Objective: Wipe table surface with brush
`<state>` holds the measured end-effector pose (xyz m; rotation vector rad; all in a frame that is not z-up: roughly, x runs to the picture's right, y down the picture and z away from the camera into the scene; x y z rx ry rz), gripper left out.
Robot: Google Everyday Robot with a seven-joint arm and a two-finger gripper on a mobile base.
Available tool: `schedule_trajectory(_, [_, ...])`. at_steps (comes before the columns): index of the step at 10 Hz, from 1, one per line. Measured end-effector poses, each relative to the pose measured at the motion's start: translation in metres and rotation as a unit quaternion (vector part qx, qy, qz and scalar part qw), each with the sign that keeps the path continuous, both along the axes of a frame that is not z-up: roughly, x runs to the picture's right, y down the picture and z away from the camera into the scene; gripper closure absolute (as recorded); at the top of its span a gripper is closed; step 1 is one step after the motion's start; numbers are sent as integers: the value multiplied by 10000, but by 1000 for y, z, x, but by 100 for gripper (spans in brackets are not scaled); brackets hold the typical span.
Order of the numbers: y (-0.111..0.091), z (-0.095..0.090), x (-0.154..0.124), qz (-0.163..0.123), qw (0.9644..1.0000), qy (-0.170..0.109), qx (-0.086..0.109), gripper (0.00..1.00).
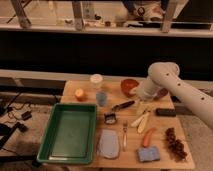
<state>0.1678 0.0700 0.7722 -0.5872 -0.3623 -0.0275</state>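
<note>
Item one: we log the brush [119, 108] lying mid-tabletop [161, 129], its head near the green tray [47, 135]. Item two: we log the gripper [141, 100], spread and empty, by the handle's end, beside the red bowl [128, 86].
</note>
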Motion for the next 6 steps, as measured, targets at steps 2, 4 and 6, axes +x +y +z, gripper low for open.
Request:
schedule_trajectory(2, [-2,8,0,-11,9999,-130,41,20])
schedule_trajectory(4, [-2,20,3,-39,9996,-180,228,20])
schedule_trajectory(6, [-1,29,3,-148,9988,-217,406,20])
